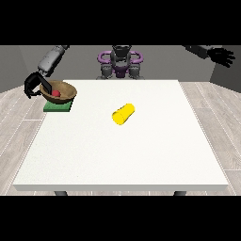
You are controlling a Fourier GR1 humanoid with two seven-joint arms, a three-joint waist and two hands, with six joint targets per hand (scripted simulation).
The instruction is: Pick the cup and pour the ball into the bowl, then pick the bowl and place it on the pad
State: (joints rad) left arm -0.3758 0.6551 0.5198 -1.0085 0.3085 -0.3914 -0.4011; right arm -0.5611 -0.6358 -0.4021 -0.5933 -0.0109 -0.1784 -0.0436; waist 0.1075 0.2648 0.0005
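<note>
I see the hand at the view's left (pixel 34 85) curled on the wooden bowl (pixel 64 93), red ball (pixel 56 93) inside, hiding much of the green pad (pixel 57 108) at the table's (pixel 141 155) far-left corner, while the yellow cup (pixel 123 114) lies mid-table and the hand at the view's right (pixel 222 56) spreads open off the table.

No writing, label, brand, number or sign can be read anywhere in the front view.
</note>
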